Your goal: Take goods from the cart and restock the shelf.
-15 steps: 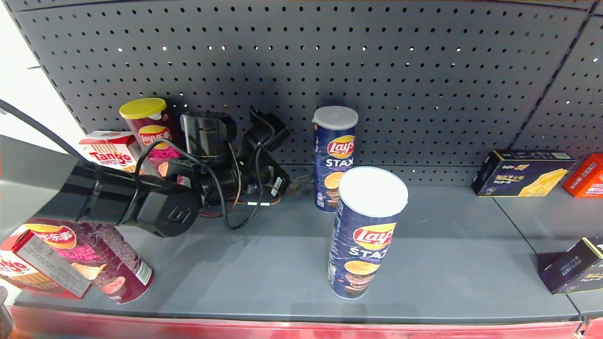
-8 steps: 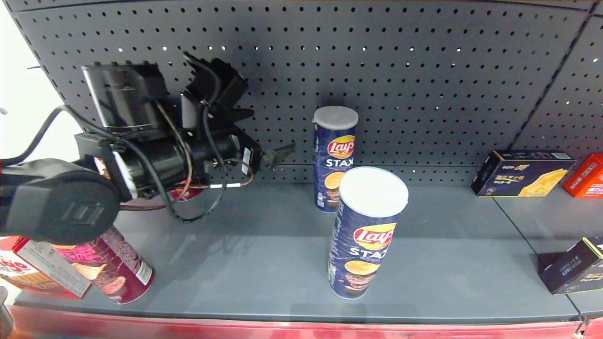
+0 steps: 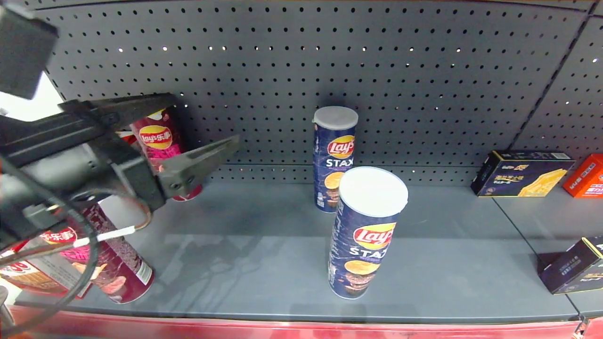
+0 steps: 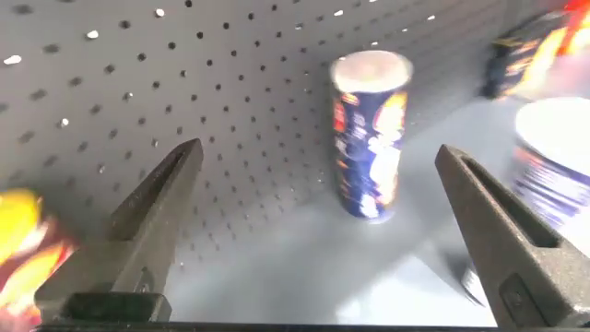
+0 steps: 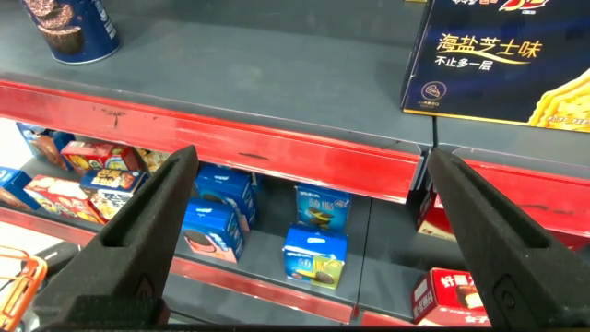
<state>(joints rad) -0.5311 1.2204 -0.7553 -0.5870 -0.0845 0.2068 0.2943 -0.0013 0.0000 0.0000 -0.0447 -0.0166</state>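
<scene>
**Both jaws empty, cans stand on the shelf**

The left gripper [image 3: 206, 117] hangs at the left of the frame, jaws apart and holding nothing. The right gripper [image 5: 313, 155] is likewise spread and empty. A blue can [image 3: 365, 235] stands mid-frame on the shelf [image 3: 235, 263], with a second can [image 3: 334, 160] behind it. Both are lidded, contents hidden. They are probably light, stiff tubes with slick sides that dent easily, so grip mid-body.

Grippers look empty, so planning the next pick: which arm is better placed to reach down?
Right, probably: the right gripper hangs open, low before the shelf edge; the left gripper is up by the maroon can.
</scene>
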